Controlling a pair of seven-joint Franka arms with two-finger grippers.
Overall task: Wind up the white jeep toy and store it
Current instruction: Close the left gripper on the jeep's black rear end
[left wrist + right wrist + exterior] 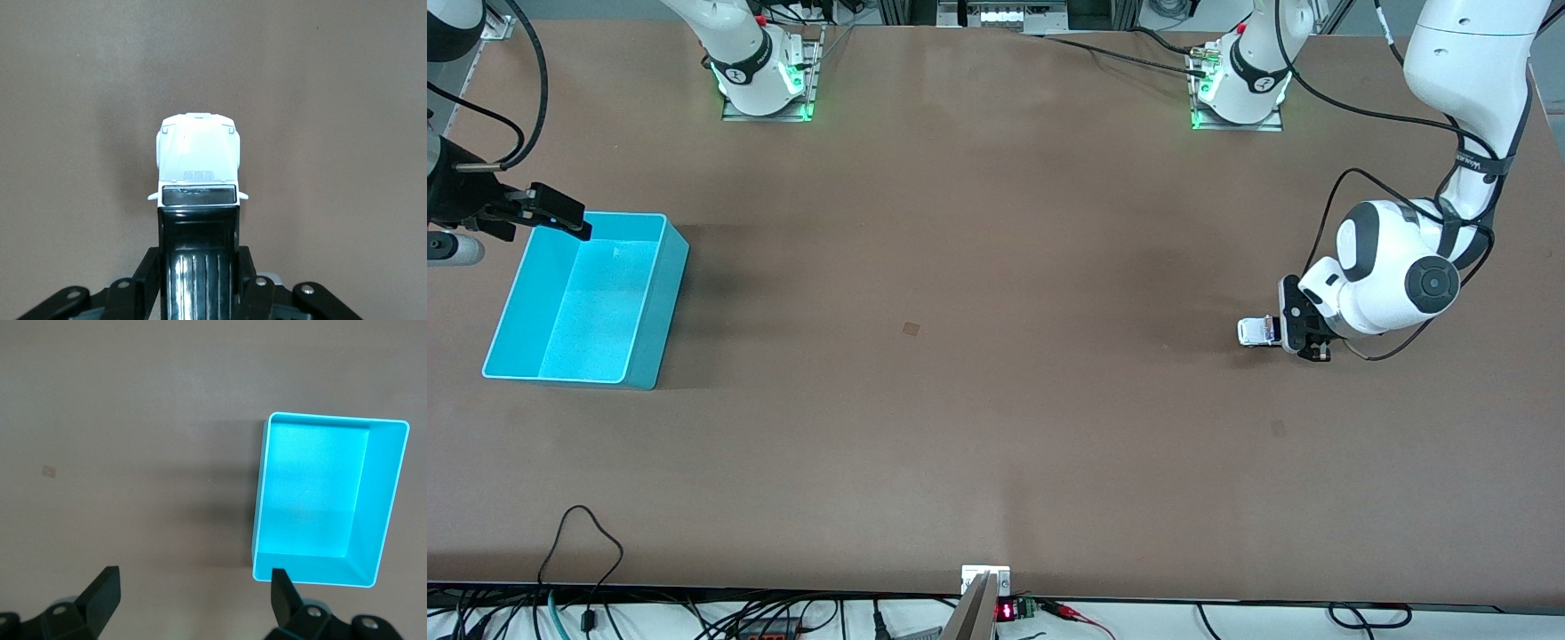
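The white jeep toy (1256, 331) is tiny, with a white hood (198, 157) and a black roof. It sits low at the table surface toward the left arm's end. My left gripper (1283, 334) is shut on its black rear section, one finger on each side (199, 261); the hood sticks out past the fingertips. My right gripper (560, 215) hangs open over the corner of the turquoise bin (660, 307) that is farthest from the front camera. Nothing is between its fingers (193, 587). The bin (385, 500) has nothing in it.
A small tan mark (911, 328) lies on the brown table between the bin and the jeep. Both arm bases (765, 80) (1238, 89) stand along the table edge farthest from the front camera. Cables and a small device (985, 582) line the nearest edge.
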